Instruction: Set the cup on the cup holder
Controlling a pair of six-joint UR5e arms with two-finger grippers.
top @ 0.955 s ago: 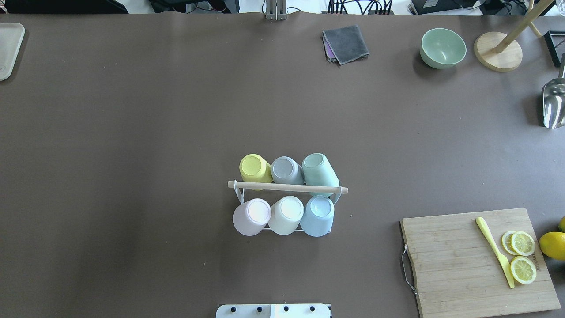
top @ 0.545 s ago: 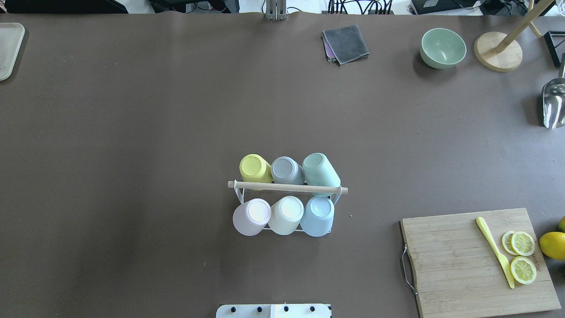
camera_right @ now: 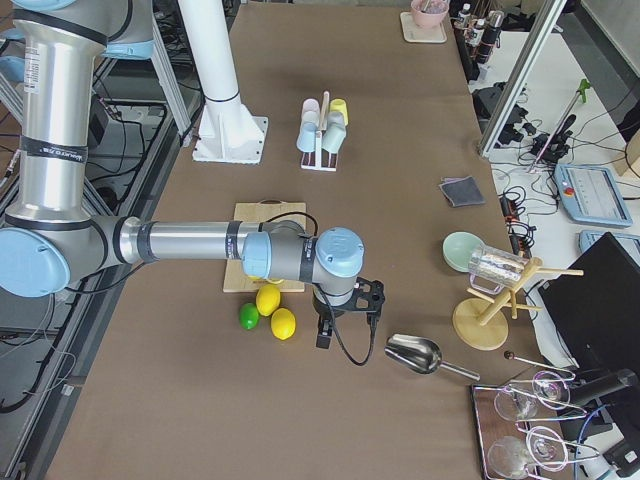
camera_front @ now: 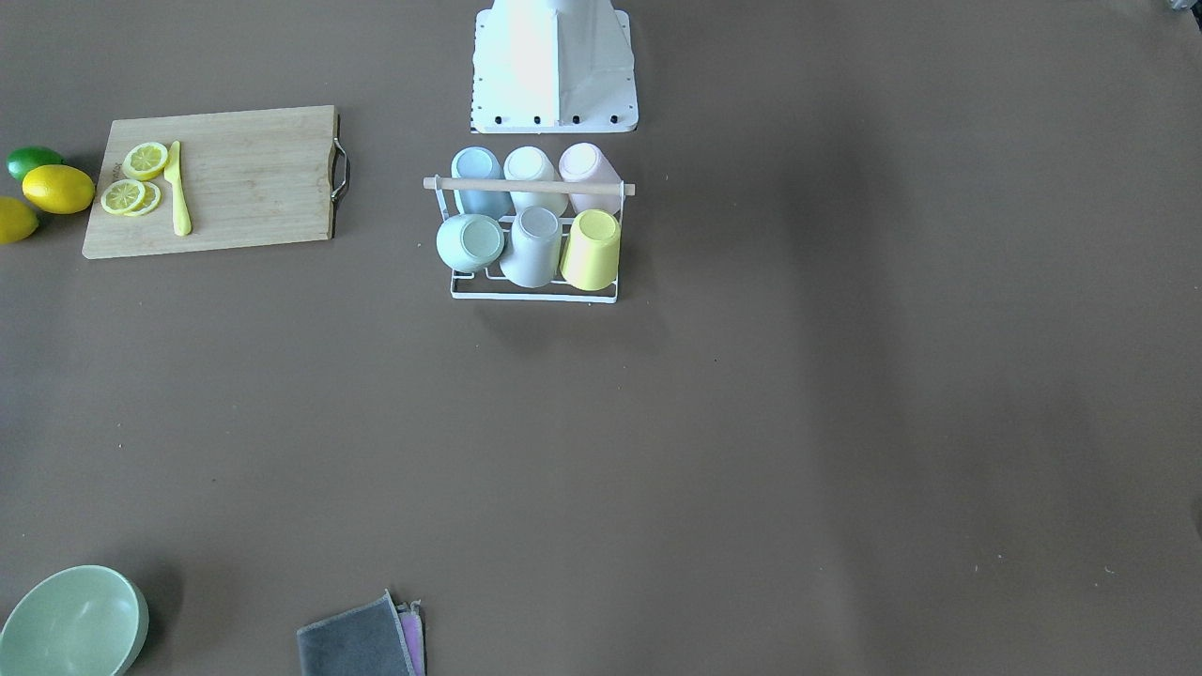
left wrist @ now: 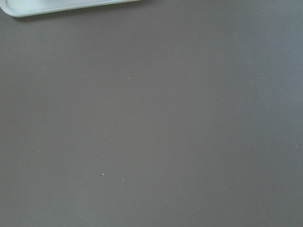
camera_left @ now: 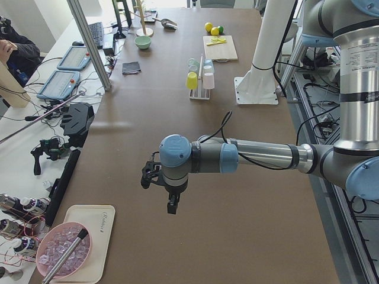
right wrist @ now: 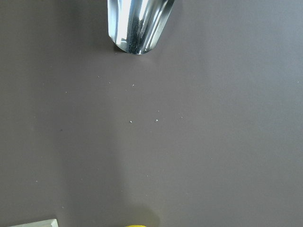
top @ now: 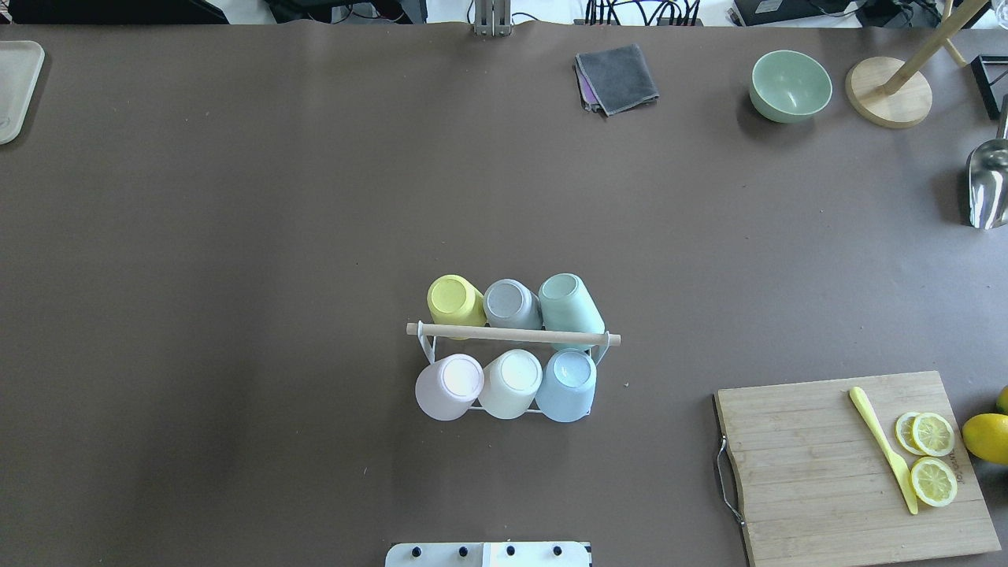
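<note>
The cup holder (top: 512,335), a white wire rack with a wooden rod across its top, stands in front of the robot base; it shows too as the cup holder (camera_front: 526,186). Several cups sit upside down on its prongs: yellow (top: 454,300), grey (top: 512,303) and green (top: 571,307) in the far row, pink (top: 449,386), white (top: 512,383) and blue (top: 568,384) in the near row. My left gripper (camera_left: 170,202) hangs over bare table far to the left. My right gripper (camera_right: 340,315) hovers near the lemons, far right. I cannot tell whether either is open or shut.
A cutting board (top: 819,472) with lemon slices and a yellow knife lies at the near right, lemons (top: 986,437) beside it. A metal scoop (top: 988,185), green bowl (top: 790,85), wooden stand (top: 888,90) and grey cloth (top: 617,77) sit at the back right. A tray (top: 16,87) lies far left.
</note>
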